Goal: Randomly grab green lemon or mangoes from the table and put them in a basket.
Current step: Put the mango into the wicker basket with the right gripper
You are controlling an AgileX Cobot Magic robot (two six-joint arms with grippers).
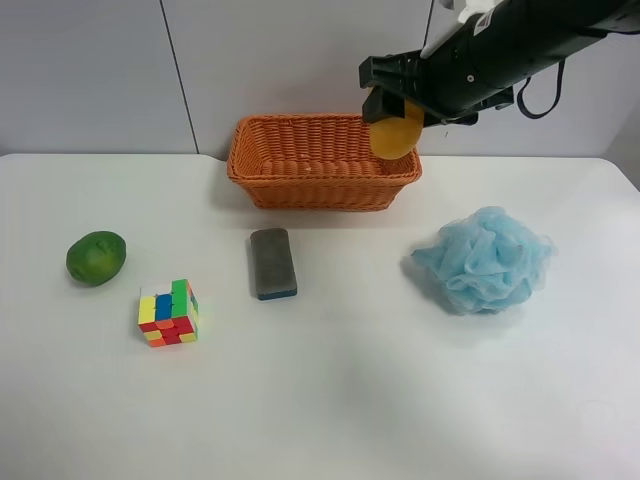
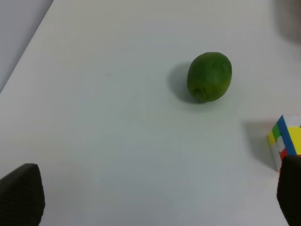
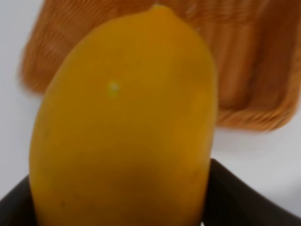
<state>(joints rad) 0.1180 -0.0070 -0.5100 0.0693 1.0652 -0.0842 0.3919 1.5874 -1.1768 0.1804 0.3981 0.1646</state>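
Right gripper [image 3: 127, 207]: fingers [image 3: 235, 202] closed on the sides of the mango [image 3: 122, 122], gripping its broad end. The fruit's long axis runs straight out from between the fingers, and the narrower tip points away from them toward the basket [image 3: 254, 70].

In the exterior high view the same gripper [image 1: 395, 105] holds the mango [image 1: 396, 135] in the air. The free end hangs downward over the basket's [image 1: 300, 165] end at the view's right, above the rim and clear of the table [image 1: 350, 400].

Left gripper [image 2: 155, 193]: fingers [image 2: 21, 193] spread wide with nothing between them, above bare tabletop.

Green lemon [image 2: 209, 76] lies on the table well apart from the basket, toward the exterior high view's left and nearer the camera [image 1: 96, 257]. Its pointed end cannot be told.

Colourful cube [image 1: 168, 312] sits near the lemon. Grey block [image 1: 272, 263] lies just in front of the basket, long axis running away from it. Blue mesh puff [image 1: 485, 258] lies in front of the basket's other end.
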